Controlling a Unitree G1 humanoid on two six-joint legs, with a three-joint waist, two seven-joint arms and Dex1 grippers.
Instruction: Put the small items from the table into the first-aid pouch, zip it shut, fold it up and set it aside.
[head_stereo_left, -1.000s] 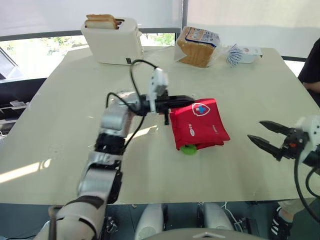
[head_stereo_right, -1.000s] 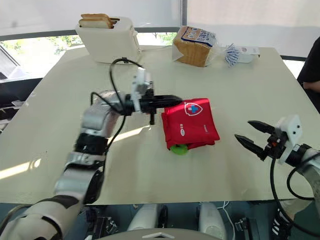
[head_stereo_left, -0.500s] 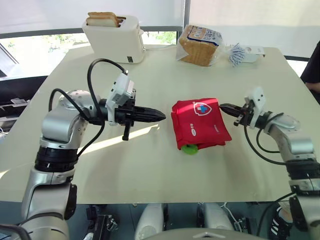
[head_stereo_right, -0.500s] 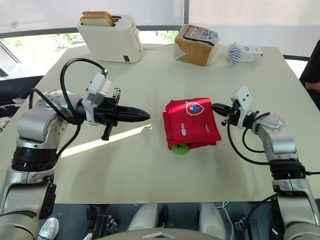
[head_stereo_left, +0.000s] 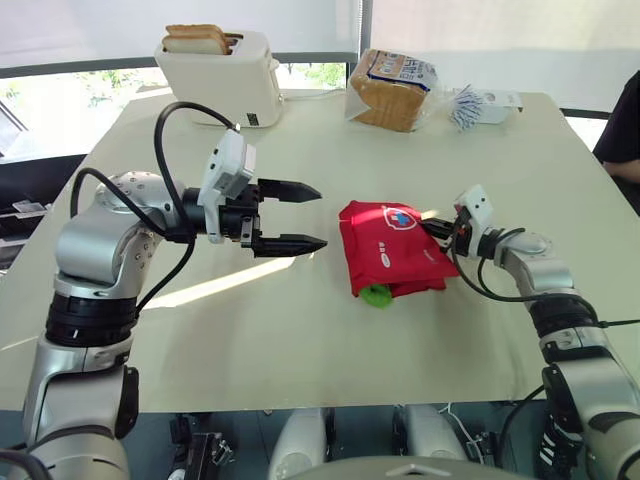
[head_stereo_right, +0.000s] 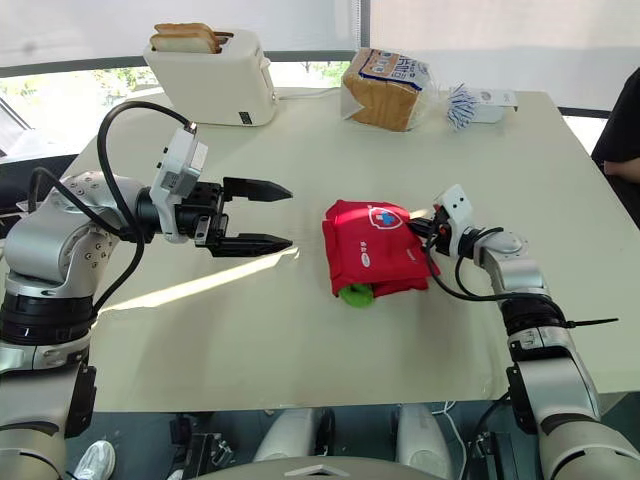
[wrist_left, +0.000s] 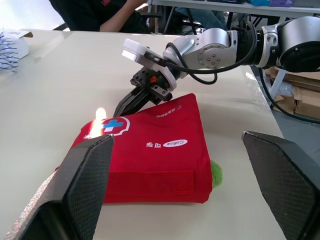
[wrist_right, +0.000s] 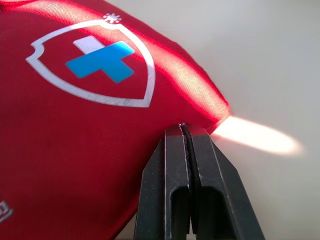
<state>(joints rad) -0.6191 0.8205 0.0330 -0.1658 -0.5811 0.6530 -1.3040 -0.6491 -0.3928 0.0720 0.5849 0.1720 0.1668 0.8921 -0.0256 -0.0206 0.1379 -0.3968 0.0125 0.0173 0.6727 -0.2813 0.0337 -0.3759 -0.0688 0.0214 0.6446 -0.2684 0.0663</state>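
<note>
The red first-aid pouch (head_stereo_left: 392, 250) lies folded in the middle of the table, its white shield and blue cross facing up. Something green (head_stereo_left: 377, 296) pokes out from under its near edge. My left gripper (head_stereo_left: 322, 216) hovers open to the pouch's left, a short gap away, with nothing between its black fingers (wrist_left: 85, 185). My right gripper (head_stereo_left: 432, 228) is shut, and its tips (wrist_right: 184, 131) touch the pouch's right edge by the shield. The right gripper (wrist_left: 131, 102) also shows in the left wrist view, at the far side of the pouch (wrist_left: 150, 150).
A white toaster (head_stereo_left: 225, 65) with bread slices stands at the back left. A bagged loaf (head_stereo_left: 393, 90) and a white-and-blue packet (head_stereo_left: 480, 105) lie at the back right. A person (head_stereo_left: 622, 130) sits at the table's right edge.
My left gripper left the pouch, drew back to the left and opened wide. My right gripper came in from the right, shut, and now touches the pouch's right edge.
</note>
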